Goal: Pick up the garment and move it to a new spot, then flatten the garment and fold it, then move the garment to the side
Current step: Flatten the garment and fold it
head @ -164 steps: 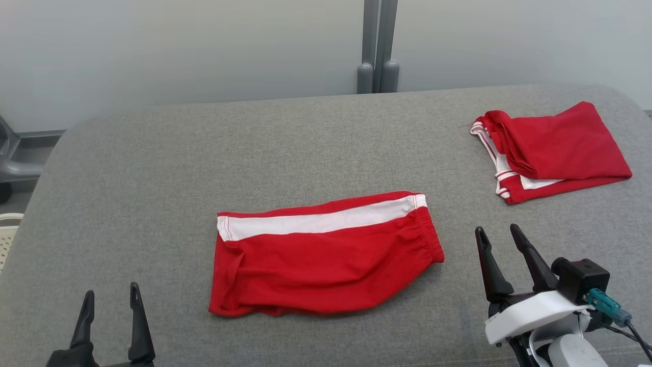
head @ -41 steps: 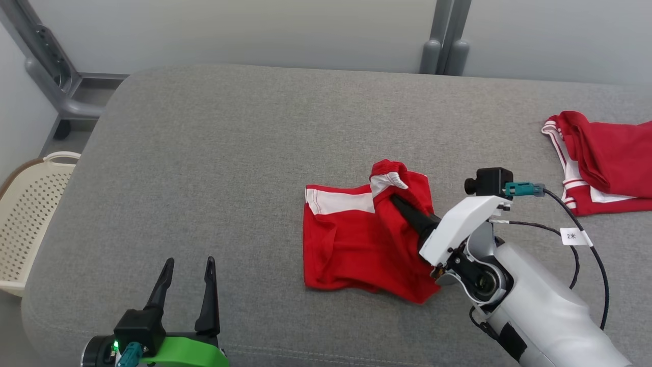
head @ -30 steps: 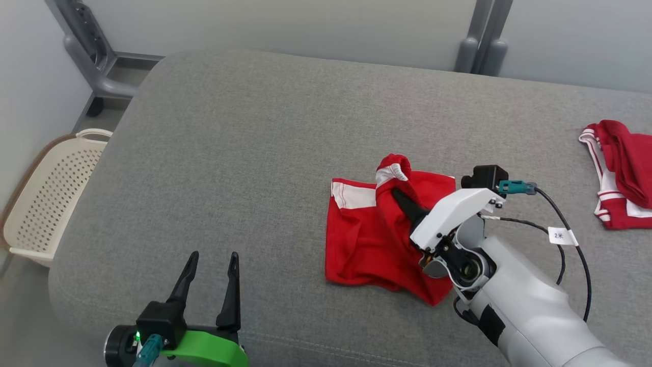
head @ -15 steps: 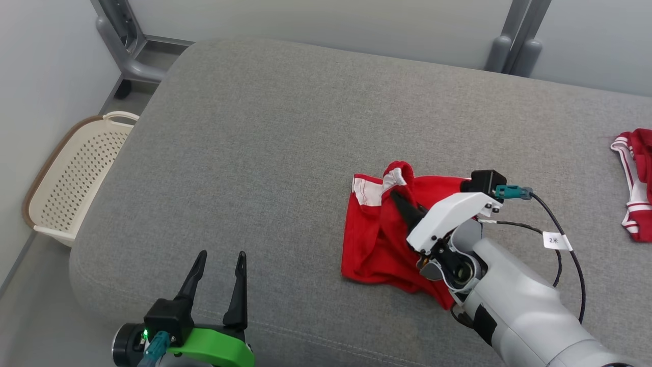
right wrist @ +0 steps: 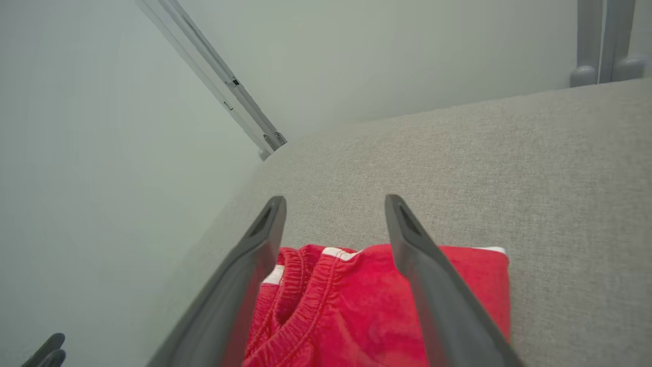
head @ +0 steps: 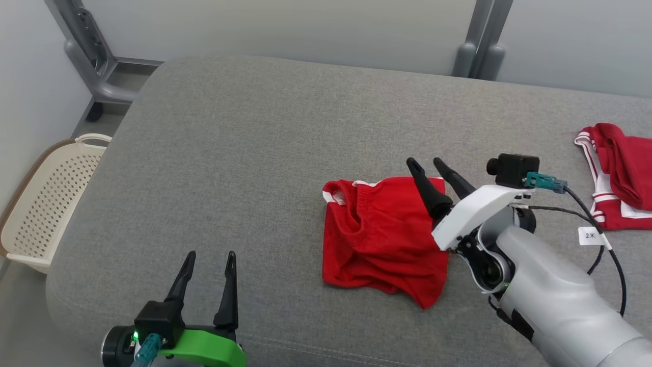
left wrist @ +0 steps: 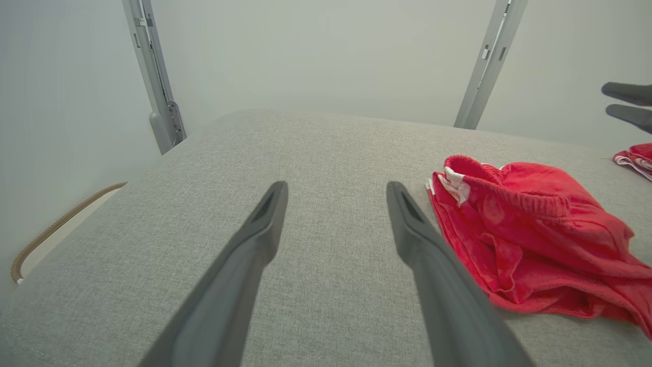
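The garment (head: pixel 384 239) is a pair of red shorts with white trim, folded over into a rumpled square on the grey cushion (head: pixel 265 153). My right gripper (head: pixel 427 163) hovers open over its far right corner, fingers apart and holding nothing. From the right wrist camera the shorts (right wrist: pixel 367 306) lie below and between my spread fingers (right wrist: pixel 254 255), elastic waistband showing. My left gripper (head: pixel 210 256) stands open near the front edge, left of the shorts and apart from them. The left wrist view has the shorts (left wrist: pixel 530 239) to the right of my open gripper (left wrist: pixel 333 186).
A second red and white garment (head: pixel 619 173) lies folded at the far right of the cushion. A cream perforated basket (head: pixel 46 199) sits on the floor beyond the left edge. Grey metal posts (head: pixel 479 35) stand behind against the pale wall.
My right gripper has opened and let go of the shorts, then lifted clear; the raised waistband it held has dropped flat, folded over. The head camera has shifted. The left gripper stays open.
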You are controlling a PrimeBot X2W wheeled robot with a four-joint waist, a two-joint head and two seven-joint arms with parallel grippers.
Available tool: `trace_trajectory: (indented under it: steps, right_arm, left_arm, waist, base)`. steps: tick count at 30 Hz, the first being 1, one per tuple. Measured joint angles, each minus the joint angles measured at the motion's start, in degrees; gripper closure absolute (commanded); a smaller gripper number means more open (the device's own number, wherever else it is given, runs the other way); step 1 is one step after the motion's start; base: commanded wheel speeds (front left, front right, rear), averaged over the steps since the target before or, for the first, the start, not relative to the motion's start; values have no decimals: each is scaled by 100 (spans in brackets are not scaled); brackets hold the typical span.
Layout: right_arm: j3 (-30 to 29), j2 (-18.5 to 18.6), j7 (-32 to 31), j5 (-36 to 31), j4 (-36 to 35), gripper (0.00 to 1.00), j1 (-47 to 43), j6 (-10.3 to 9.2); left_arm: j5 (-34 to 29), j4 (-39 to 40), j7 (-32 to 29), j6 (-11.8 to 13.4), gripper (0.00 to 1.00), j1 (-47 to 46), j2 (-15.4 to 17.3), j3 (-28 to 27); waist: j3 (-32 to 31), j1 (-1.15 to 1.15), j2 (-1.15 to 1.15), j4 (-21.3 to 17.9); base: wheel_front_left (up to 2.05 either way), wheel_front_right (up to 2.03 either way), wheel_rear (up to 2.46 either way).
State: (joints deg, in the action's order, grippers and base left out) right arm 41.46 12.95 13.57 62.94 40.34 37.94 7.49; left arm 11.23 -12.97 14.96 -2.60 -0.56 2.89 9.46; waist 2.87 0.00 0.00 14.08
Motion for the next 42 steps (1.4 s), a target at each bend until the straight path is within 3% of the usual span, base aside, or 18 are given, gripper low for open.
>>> trace_trajectory:
  steps: [7, 8, 10, 11, 14, 16, 17, 18, 22, 32, 42]
  right_arm:
    - [-131, 304, 143, -1078, 224, 0, -48, 0]
    - [-219, 265, 146, -1122, 236, 42, -103, -1]
    - [-312, 172, 147, -1298, 254, 68, -193, 0]
    - [-359, 137, 147, -1403, 259, 75, -227, 0]
    - [-486, 71, 148, -1550, 292, 66, -289, 0]
    - [-605, -14, 148, -1599, 357, 67, -365, 0]
    - [-642, -52, 148, -1645, 392, 78, -398, 0]
    - [-670, -80, 148, -1683, 427, 100, -422, 0]
    - [-740, -177, 148, -1811, 497, 100, -482, 0]
    - [-1093, -514, 148, -3080, 820, 100, -638, 1]
    - [-1288, -904, 148, -3440, 1096, 100, -655, 1]
  left_arm:
    - [-49, 66, 0, 0, 0, 16, 0, -65]
    - [-64, 71, 0, 0, 0, 20, 0, -66]
    - [-69, 86, 0, 0, 0, 21, 0, -67]
    - [-69, 87, 0, 0, 0, 21, 0, -67]
    - [-70, 88, 0, 0, 0, 21, 0, -66]
    - [-73, 89, 0, 0, 0, 21, 0, -70]
    - [-76, 89, 0, 0, 0, 21, 0, -76]
    - [-79, 89, 0, -2, 0, 20, 0, -79]
    - [-104, 87, 0, -26, 0, 20, 0, -91]
    - [-135, 89, 0, -74, 0, -76, 0, -49]
    - [-148, 40, 0, -102, 0, -171, 0, -1]
  waist:
    - [5, 0, 0, -140]
    - [9, 0, 0, -146]
    - [24, 0, 0, -149]
    - [32, 0, 0, -148]
    - [45, 0, 0, -142]
    - [53, 0, 0, -134]
    - [54, 0, 0, -132]
    - [54, 0, 0, -128]
    - [58, 0, 0, -105]
    - [205, 0, 0, 48]
    - [334, 0, 0, 286]
  base:
    - [0, 0, 0]
    - [0, 0, 0]
    - [0, 0, 0]
    - [0, 0, 0]
    - [0, 0, 0]
    - [0, 0, 0]
    - [0, 0, 0]
    - [0, 0, 0]
    - [0, 0, 0]
    - [0, 0, 0]
    - [0, 0, 0]
